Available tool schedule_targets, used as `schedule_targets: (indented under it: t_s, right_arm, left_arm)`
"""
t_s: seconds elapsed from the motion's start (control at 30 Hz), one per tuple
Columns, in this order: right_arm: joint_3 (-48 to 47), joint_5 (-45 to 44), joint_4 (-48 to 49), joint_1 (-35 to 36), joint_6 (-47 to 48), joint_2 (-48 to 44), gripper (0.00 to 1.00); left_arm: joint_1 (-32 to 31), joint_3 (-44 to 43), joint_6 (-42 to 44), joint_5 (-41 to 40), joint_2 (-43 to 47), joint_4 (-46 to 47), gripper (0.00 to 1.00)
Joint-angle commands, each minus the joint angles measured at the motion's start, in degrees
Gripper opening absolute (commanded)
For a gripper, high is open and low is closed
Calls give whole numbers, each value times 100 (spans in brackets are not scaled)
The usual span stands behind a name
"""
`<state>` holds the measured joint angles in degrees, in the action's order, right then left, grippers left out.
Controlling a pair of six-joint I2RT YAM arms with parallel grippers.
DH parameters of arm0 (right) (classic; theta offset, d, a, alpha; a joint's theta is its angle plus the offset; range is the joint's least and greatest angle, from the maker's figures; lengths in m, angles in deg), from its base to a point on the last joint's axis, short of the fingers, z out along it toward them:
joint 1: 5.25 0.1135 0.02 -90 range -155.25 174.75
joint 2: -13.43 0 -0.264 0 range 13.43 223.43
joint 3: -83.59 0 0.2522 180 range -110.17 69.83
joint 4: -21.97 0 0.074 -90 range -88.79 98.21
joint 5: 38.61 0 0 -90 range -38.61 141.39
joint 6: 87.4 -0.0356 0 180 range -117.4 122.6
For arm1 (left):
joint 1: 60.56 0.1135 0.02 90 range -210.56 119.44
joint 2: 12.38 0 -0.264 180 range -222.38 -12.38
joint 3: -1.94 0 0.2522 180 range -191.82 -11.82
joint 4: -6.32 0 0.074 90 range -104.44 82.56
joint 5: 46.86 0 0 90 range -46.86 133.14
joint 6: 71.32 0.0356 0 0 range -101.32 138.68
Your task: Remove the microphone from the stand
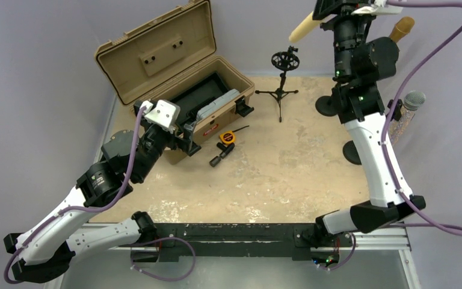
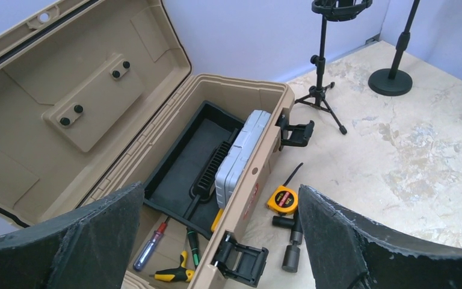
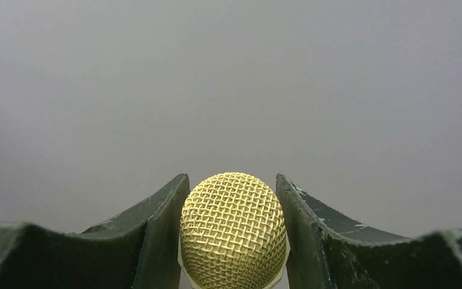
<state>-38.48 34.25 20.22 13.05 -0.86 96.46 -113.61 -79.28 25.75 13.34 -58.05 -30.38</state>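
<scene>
Your right claw (image 3: 231, 180) is closed on the gold mesh head of the microphone (image 3: 233, 232). In the right wrist view both fingers (image 3: 156, 229) press its sides, and behind it is only grey wall. In the top view this arm is raised high at the far right of the bench (image 1: 289, 174), near the round-base stand (image 1: 328, 107), so the microphone is up in the air, well above the surface. Its tan body is in the open with no clip around it, so it is already free of the stand. I judge that the step in hand is the carry after the pull-out: the grip is made, and the separation is done. The next move calls for carrying the microphone on with a steady grip, since the round mesh may slip between the fingers. Your left claw (image 2: 221, 188) is wide and holds nothing; it hangs at the front edge of the open toolbox (image 2: 96, 108), well apart from the work.
</scene>
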Motion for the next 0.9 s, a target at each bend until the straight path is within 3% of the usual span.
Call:
schedule_targets:
  t_s: [0.0,0.17,0.3,0.53,0.67,0.87]
  right_arm:
    - [757,2501,707,21,-376,-438,0]
    - [1627,3967,845,531,-475,-719,0]
    - [1782,4165,148,1400,24,-539,0]
    - [3030,3743,-695,1983,-162,-354,0]
    - [4258,3753,-605,2177,-813,-339,0]
    - [5815,4812,947,2805,-2666,-453,0]
  left_arm:
    - [-38,149,-7,-243,126,407,96]
    - [-38,299,-4,-698,332,643,95]
    - [-38,478,12,-1203,545,948,94]
    - [-38,907,161,-1953,1026,1657,93]
    - [-38,1116,319,-2103,1204,1994,93]
    - [-38,1097,351,-2079,1006,1987,93]
